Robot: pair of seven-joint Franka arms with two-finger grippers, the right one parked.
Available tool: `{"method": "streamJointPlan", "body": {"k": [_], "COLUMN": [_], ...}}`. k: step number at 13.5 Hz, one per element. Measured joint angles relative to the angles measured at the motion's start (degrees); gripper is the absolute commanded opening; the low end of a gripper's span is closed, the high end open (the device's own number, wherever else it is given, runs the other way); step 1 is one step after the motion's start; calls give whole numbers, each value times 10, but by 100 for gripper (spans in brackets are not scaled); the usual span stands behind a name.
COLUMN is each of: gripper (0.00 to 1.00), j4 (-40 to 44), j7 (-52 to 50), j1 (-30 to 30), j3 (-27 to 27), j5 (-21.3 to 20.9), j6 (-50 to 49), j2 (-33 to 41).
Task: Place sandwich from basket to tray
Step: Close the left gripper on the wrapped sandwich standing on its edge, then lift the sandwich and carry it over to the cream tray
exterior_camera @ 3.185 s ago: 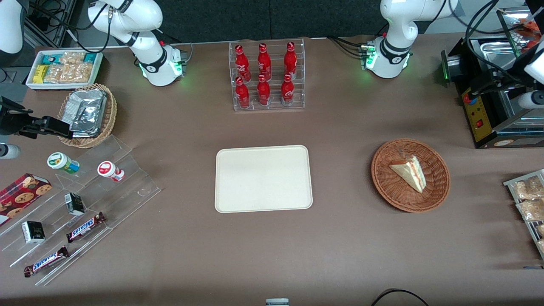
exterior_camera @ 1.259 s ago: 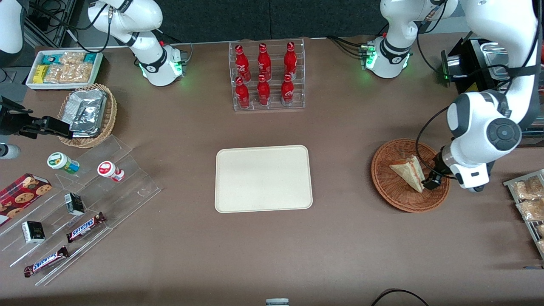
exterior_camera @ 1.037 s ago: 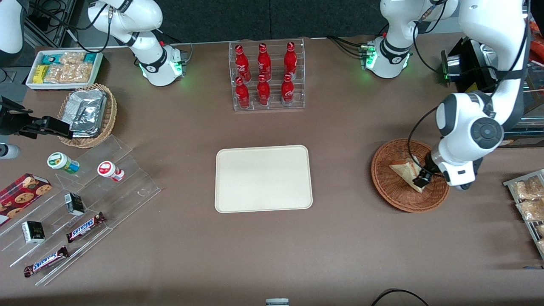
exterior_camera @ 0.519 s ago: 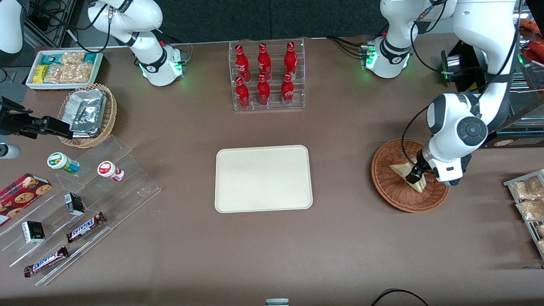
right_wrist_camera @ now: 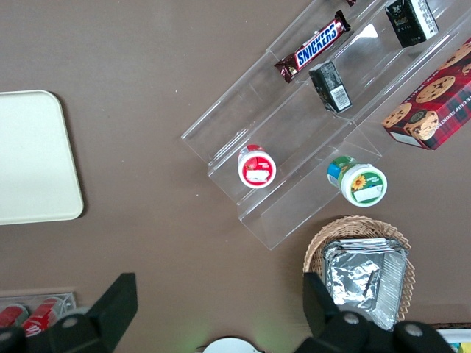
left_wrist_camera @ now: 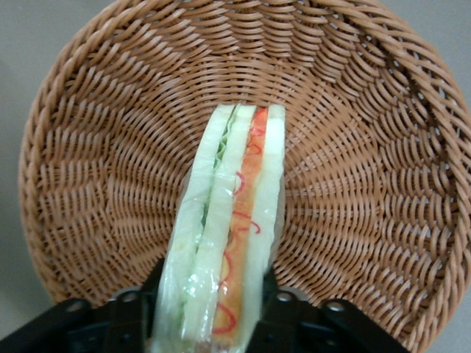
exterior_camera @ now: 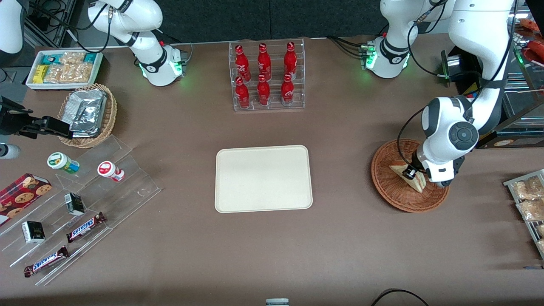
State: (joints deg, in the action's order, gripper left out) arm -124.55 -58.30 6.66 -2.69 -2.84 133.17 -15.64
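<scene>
The sandwich (exterior_camera: pixel 419 183) stands on its edge in the reddish-brown basket (exterior_camera: pixel 384 187), toward the working arm's end of the table. In the left wrist view the sandwich (left_wrist_camera: pixel 235 213) shows white bread with red and green filling, with the woven basket (left_wrist_camera: pixel 110 184) all around it. My gripper (exterior_camera: pixel 410 173) is down in the basket, closing, and its dark fingers (left_wrist_camera: pixel 138 309) sit close on either side of the wedge's wide end. The cream tray (exterior_camera: pixel 263 178) lies bare at the table's middle.
A clear rack of red bottles (exterior_camera: pixel 267 76) stands farther from the camera than the tray. A black machine (exterior_camera: pixel 488 106) and a rack of snack packets (exterior_camera: pixel 529 199) flank the basket. A tiered acrylic stand (exterior_camera: pixel 85 191) and a tan foil-pack basket (exterior_camera: pixel 87 114) lie toward the parked arm's end.
The arm swung in over the basket from the working arm's end and came down. Over the last second my gripper began closing on the sandwich. The sandwich has not moved.
</scene>
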Motion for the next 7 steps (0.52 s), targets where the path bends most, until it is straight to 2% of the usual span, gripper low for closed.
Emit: {"method": "streamJointPlan", "body": {"k": [4, 7], "gripper": [0, 0], "j4": [61, 115], "j7": [16, 24], "j1": [1, 3], "j3": [13, 59], "j5": [0, 0], "j6": [-115, -223], "j2": [16, 53]}}
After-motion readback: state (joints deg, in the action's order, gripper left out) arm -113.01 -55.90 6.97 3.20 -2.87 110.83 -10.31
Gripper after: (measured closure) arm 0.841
